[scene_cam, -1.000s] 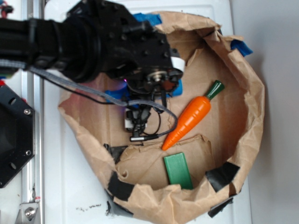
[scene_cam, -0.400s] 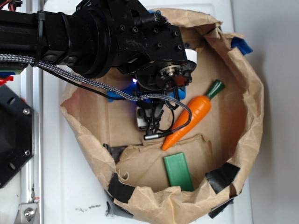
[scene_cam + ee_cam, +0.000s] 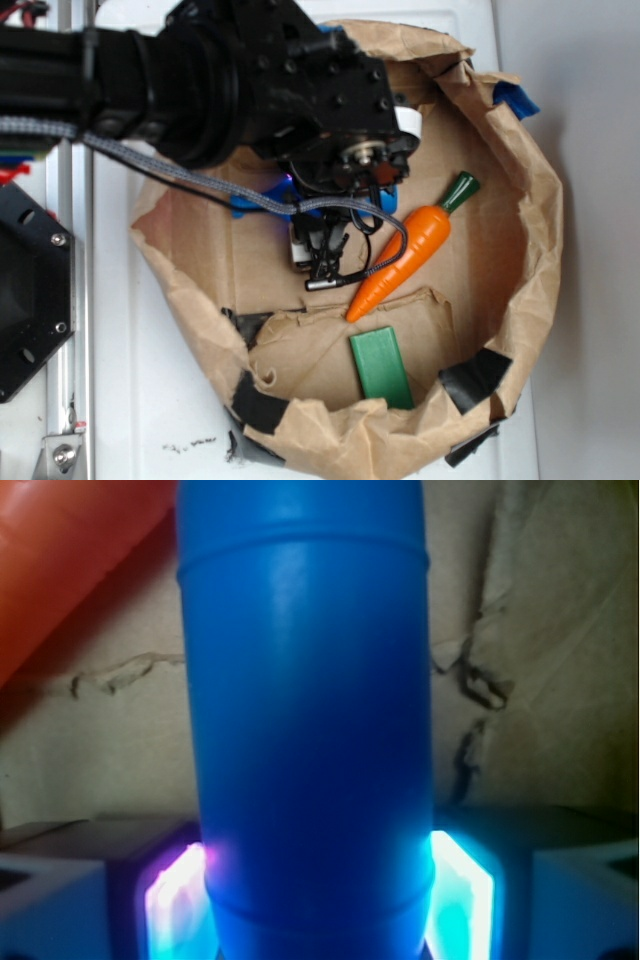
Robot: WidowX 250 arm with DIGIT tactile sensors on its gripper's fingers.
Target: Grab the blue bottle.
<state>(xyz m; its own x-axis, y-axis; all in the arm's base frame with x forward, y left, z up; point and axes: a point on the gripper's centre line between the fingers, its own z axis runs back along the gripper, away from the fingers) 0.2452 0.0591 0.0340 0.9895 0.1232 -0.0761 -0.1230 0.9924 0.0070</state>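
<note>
1. The bottle [image 3: 310, 720] sits between the gripper [image 3: 318, 880] fingers [image 3: 170, 900], both pads touching its body: clamped.
2. Since a second ago the gripper has shifted right, toward the carrot [image 3: 405, 255], and closed on the bottle; the grasp appears made.
3. The paper wall [image 3: 530, 200] rings the area; the carrot lies near on the right, the green block [image 3: 380, 365] below. Open room is mainly upward.

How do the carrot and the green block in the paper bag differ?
The carrot is orange with a green top, tapered and round; the green block is one flat rectangular green piece. The carrot lies diagonally beside the gripper; the block lies apart, nearer the bag's taped edge. Both rest loose on brown paper.
</note>
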